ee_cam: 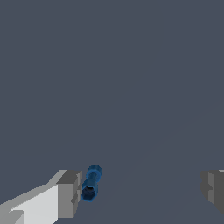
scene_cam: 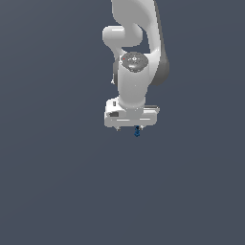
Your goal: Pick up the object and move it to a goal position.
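Here the white arm (scene_cam: 136,48) hung straight down over a plain slate-grey counter (scene_cam: 57,191), its jaws (scene_cam: 138,128) spread wide. In the wrist view the two grey fingers (ee_cam: 70,192) stood far apart at opposite edges of the picture, with open counter between them. The object (ee_cam: 91,183), a tiny dark-blue piece shaped like a short bolt with a hexagonal end, sat inside that gap, not centred: it lay just beside the inner face of one finger, so close that touching could not be ruled out, and well apart from the other finger. In the exterior view the object (scene_cam: 137,132) showed as a small blue speck directly below the white hand, peeking out under its lower edge, towards the exterior view's right of the hand's middle
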Controlling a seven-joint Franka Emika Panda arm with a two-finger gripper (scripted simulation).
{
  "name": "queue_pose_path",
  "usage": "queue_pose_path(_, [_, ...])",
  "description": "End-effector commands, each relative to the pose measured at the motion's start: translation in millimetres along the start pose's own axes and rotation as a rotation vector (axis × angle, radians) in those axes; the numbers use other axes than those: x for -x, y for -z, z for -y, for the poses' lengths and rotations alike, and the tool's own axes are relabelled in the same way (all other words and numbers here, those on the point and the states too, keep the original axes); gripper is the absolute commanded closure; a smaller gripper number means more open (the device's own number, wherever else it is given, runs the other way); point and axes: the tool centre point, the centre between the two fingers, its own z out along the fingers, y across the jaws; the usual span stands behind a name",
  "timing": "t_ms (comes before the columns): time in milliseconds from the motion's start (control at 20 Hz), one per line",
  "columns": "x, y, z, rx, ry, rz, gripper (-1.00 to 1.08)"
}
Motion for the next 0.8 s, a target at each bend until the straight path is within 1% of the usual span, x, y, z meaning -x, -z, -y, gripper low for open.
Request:
queue_pose_path(0, [0.0,0.0,0.0,0.000,0.000,0.000,-0.92])
queue_pose_path(150, [1.6,-2.4,-1.0,-0.003,-0.007,0.007,-0.92])
queue_pose_path(450, [7.1,-10.2,-6.9,-0.015,-0.043,0.036,-0.92])
queue_pose_path(750, [8.2,-11.7,-5.0,-0.014,-0.038,0.034,-0.92])
